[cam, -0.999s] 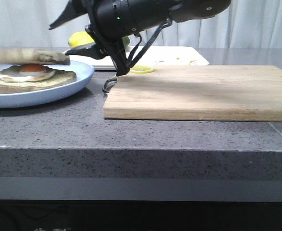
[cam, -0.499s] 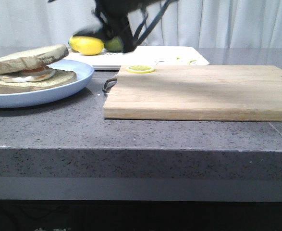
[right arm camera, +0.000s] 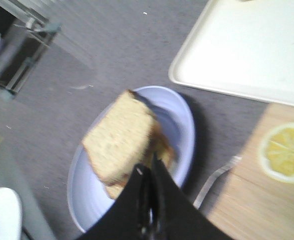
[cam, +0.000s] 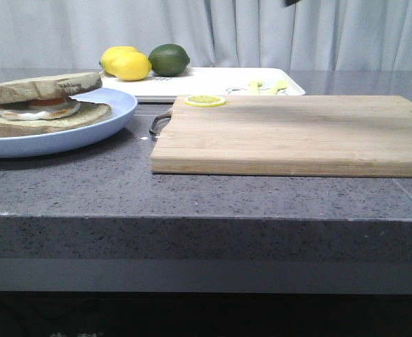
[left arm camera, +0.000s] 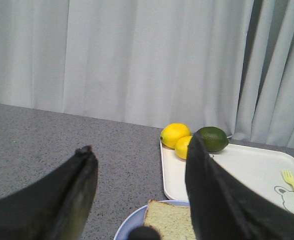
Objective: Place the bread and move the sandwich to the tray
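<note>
The sandwich sits on a pale blue plate point(cam: 114, 116) at the left. The bread point(cam: 41, 86) lies on top of the fried egg point(cam: 37, 107), slightly tilted, above the lower slice. It also shows in the right wrist view point(right arm camera: 119, 142) and the left wrist view point(left arm camera: 169, 220). The white tray point(cam: 213, 88) stands behind the plate and the board. My right gripper point(right arm camera: 149, 169) is shut and empty, above the plate's edge. My left gripper point(left arm camera: 140, 145) is open and empty, above the plate's near side.
A wooden cutting board point(cam: 297, 133) with a metal handle lies right of the plate, with a lemon slice point(cam: 206, 100) at its back left corner. Two lemons point(cam: 125, 64) and an avocado point(cam: 168, 59) sit on the tray's left end. A yellow fork point(left arm camera: 292, 182) lies on the tray.
The bread has left my right gripper and now rests on the egg. The right arm has risen up and out of the front view.
</note>
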Controlling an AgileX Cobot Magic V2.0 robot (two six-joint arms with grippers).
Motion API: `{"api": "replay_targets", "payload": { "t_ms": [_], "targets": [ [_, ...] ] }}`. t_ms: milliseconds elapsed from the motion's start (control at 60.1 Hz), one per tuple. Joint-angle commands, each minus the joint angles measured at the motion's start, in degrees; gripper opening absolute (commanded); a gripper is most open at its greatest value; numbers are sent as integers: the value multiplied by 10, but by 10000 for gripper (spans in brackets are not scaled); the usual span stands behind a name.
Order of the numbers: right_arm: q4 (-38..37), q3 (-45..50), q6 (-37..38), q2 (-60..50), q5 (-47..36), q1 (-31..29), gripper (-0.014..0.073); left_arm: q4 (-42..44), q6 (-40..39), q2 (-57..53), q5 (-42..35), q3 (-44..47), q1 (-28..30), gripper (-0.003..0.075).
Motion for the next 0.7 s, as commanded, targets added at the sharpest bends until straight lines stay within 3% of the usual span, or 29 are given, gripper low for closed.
{"api": "replay_targets", "payload": {
  "t_ms": [0,166,266,433,682],
  "targets": [
    [-155,-17,74,-61,13,-31,-60,-4,-3,2,-48,-16,0,387],
    [-511,-17,255,-107,55,-69,-60,-4,-3,2,-48,-16,0,387],
    [-609,-9,306,-131,82,-78,-60,-4,-3,2,-48,-16,0,388],
    [-621,86,329,-214,13,-79,-60,-4,-3,2,-48,-16,0,387],
    [-599,353,329,-410,-220,-78,-60,-4,-3,2,-48,-16,0,387]
  ]
}}
